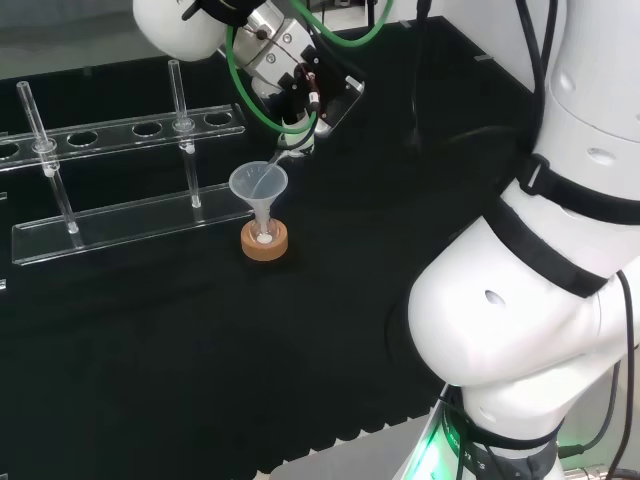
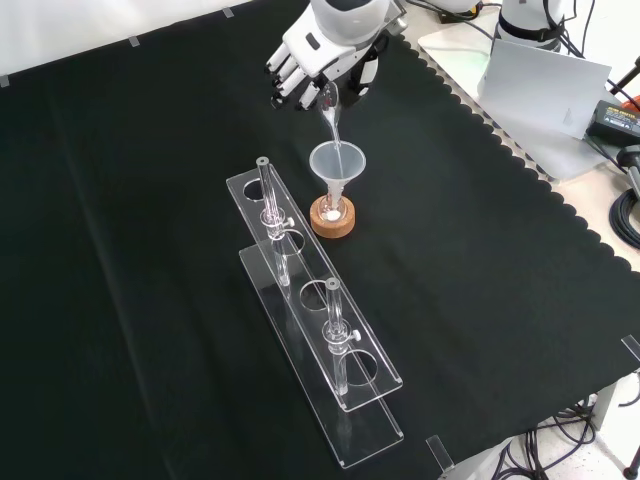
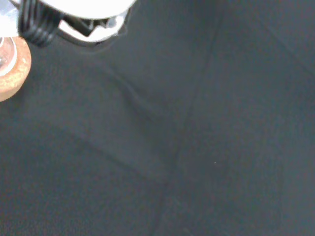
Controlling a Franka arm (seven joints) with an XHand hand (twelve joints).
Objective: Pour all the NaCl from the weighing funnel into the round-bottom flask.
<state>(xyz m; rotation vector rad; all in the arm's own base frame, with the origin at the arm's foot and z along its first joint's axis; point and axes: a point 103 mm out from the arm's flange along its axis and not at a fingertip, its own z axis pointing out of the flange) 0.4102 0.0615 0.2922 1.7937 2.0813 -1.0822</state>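
**Weighing funnel tipped over the funnel on the flask**

The weighing funnel (image 2: pixel 330 118) is a slim clear glass piece held tilted, its narrow end pointing down into the mouth of a wider translucent funnel (image 2: pixel 337 163). In the head view the weighing funnel (image 1: pixel 283 152) reaches the wide funnel's rim from the upper right. I cannot tell whether any NaCl remains in it.

The robot hand (image 2: pixel 322 50) has its fingers curled round the upper end of the weighing funnel and hangs above and behind the wide funnel in the front view. In the head view the robot hand (image 1: pixel 300 85) is at the top centre, with green cables looping around it.

The wide funnel (image 1: pixel 259 186) stands upright with its stem going down into the round-bottom flask (image 2: pixel 332 209), which sits in a cork ring (image 2: pixel 333 220). A little white material shows at the bottom of the flask (image 1: pixel 264 238) inside the cork ring (image 1: pixel 265 241). In the wrist view the cork ring (image 3: pixel 11 73) appears close to a blurred white part of the robot hand (image 3: pixel 78 10).

Just beside the flask, to the left in the front view, stands a clear plastic rack (image 2: pixel 315 345) holding two upright glass tubes, one (image 2: pixel 268 200) near the flask and one (image 2: pixel 337 330) farther along. Everything rests on the bench's black cloth (image 2: pixel 150 300). The arm's white links (image 1: pixel 540 300) stand at the right of the head view
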